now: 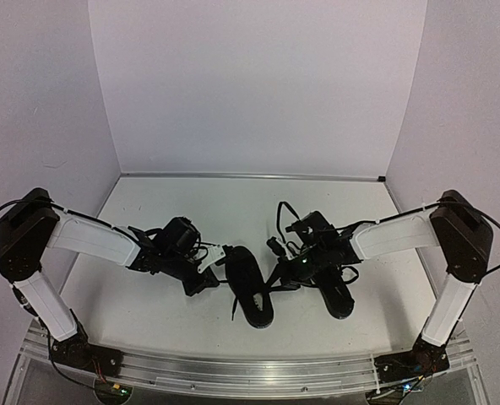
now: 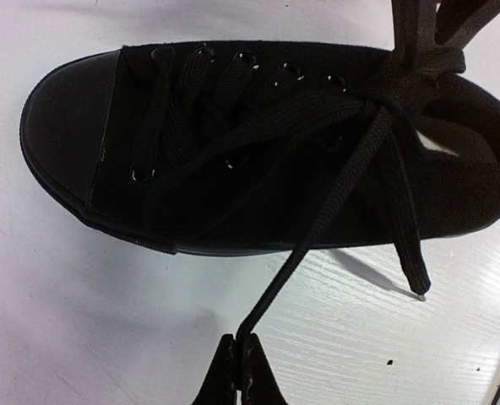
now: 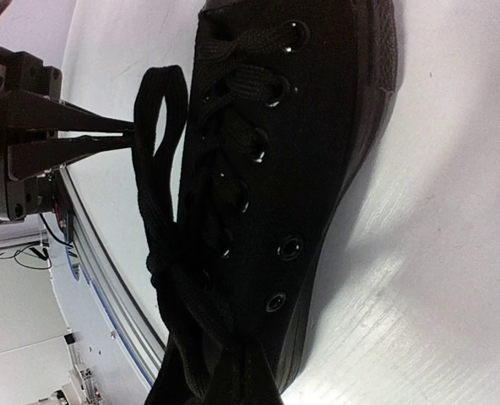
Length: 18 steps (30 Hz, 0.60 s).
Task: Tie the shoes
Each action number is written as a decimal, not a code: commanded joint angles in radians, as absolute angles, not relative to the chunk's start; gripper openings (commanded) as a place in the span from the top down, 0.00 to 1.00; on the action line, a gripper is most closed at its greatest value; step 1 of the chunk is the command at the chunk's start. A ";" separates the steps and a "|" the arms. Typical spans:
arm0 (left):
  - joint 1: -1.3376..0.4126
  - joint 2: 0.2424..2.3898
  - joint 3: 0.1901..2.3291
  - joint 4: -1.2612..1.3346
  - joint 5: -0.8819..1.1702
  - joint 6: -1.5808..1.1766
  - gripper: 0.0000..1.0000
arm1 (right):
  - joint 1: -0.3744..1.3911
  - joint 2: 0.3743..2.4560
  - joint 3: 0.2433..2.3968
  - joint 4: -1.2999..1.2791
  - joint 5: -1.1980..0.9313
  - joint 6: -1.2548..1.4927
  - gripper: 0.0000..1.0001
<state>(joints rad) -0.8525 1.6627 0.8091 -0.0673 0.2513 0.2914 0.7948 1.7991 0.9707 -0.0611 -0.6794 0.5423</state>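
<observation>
A black shoe (image 1: 252,291) lies in the middle of the table between my two grippers; it fills the left wrist view (image 2: 258,143) and the right wrist view (image 3: 309,169). The other shoe (image 1: 336,297) lies to its right, partly under my right arm. My left gripper (image 1: 219,256) (image 2: 237,342) is shut on a thin black lace (image 2: 317,228) that runs taut up to the knot (image 2: 398,84). My right gripper (image 1: 289,273) (image 3: 233,384) is shut on a lace loop that rises from the knot. A lace loop (image 3: 153,118) stands beside the eyelets.
A loose lace end (image 2: 415,278) hangs over the shoe's side onto the white table (image 1: 149,295). The metal rail (image 1: 250,371) with the arm bases runs along the near edge. White walls (image 1: 258,84) close in the back and sides.
</observation>
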 commanded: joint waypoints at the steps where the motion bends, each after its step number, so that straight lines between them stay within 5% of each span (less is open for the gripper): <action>1: -0.867 1.638 0.828 -0.097 0.213 0.286 0.91 | 0.796 1.718 0.981 -0.065 -0.644 0.530 1.00; 7: -0.868 1.605 0.825 -0.053 0.215 0.296 0.64 | 0.796 1.729 0.984 -0.070 -0.664 0.531 0.88; 18: -0.844 1.644 0.878 0.046 0.217 0.305 0.57 | 0.796 1.719 0.975 -0.105 -0.638 0.508 1.00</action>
